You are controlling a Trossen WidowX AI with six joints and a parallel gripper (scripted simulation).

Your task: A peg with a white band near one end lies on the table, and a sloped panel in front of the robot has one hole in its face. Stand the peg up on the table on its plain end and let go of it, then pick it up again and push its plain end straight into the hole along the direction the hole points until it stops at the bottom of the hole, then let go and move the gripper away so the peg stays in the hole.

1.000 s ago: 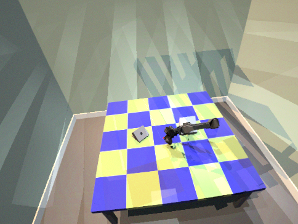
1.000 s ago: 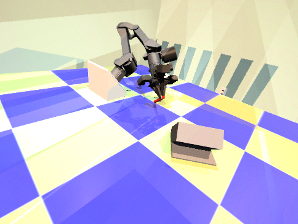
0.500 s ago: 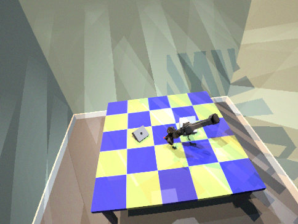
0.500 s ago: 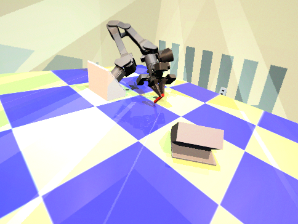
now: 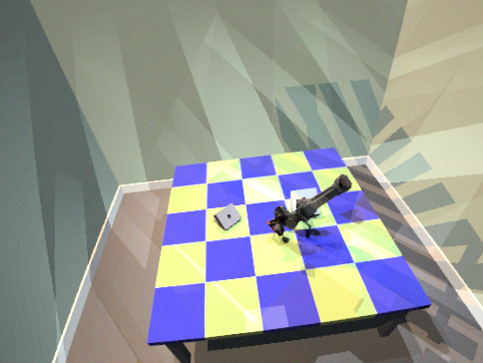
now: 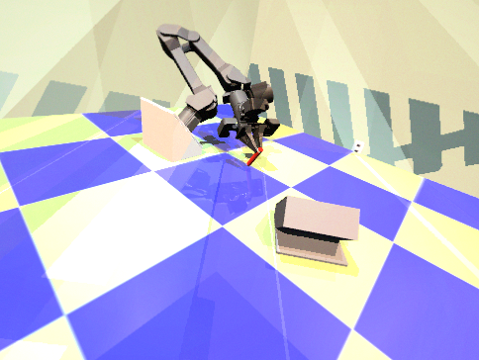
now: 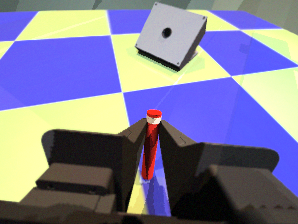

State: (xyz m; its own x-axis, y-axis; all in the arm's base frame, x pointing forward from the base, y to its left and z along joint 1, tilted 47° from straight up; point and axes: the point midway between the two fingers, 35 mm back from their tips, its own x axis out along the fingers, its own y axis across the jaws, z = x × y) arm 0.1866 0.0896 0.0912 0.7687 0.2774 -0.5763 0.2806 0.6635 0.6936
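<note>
A red peg (image 6: pixel 253 157) (image 7: pixel 151 145) with a white band near one end is held at a slant low over the table. In the wrist view the banded end is at the fingertips and the plain end lies lower in the picture, between the fingers. My gripper (image 6: pixel 258 149) (image 7: pixel 153 126) is shut on the peg near its banded end. Whether the plain end touches the table cannot be told. The grey sloped panel (image 5: pixel 233 209) (image 6: pixel 322 218) (image 7: pixel 155 46) stands apart from the peg; its dark round hole (image 5: pixel 229 216) (image 7: pixel 167 33) faces the gripper side.
The checkered table (image 5: pixel 231 259) (image 6: pixel 198 267) (image 7: pixel 60 70) carries everything. A white sloped block (image 6: pixel 163 131) (image 5: pixel 304 193) stands beside the arm's base, away from the panel. The panel rests on a thin base plate (image 6: pixel 312 257).
</note>
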